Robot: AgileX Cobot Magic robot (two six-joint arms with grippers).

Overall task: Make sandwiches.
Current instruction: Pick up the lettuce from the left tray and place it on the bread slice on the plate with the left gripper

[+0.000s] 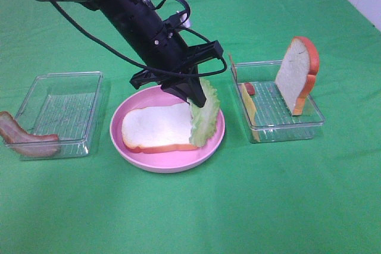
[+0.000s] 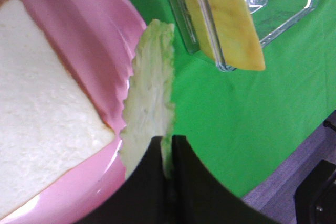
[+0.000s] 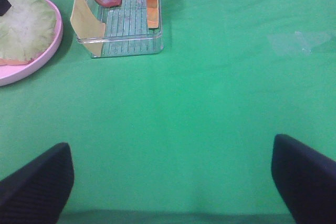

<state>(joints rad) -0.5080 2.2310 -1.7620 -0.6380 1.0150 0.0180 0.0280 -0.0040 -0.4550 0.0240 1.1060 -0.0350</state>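
A white bread slice (image 1: 156, 128) with orange-brown crust lies flat on the round pink plate (image 1: 143, 162). My left gripper (image 1: 196, 103) reaches over the plate and is shut on the edge of a pale green lettuce leaf (image 1: 206, 114), holding it on edge at the plate's right rim beside the bread. The left wrist view shows the fingers (image 2: 152, 182) pinching the lettuce (image 2: 149, 98) next to the bread (image 2: 42, 129). My right gripper (image 3: 170, 187) is open and empty over bare green cloth; it is out of the high view.
A clear tray (image 1: 280, 124) on the right holds an upright bread slice (image 1: 297, 75), yellow cheese (image 1: 248, 104) leaning on its left wall and a bit of bacon (image 1: 249, 88). A clear tray (image 1: 56, 111) on the left has a bacon strip (image 1: 27, 138) at its front corner.
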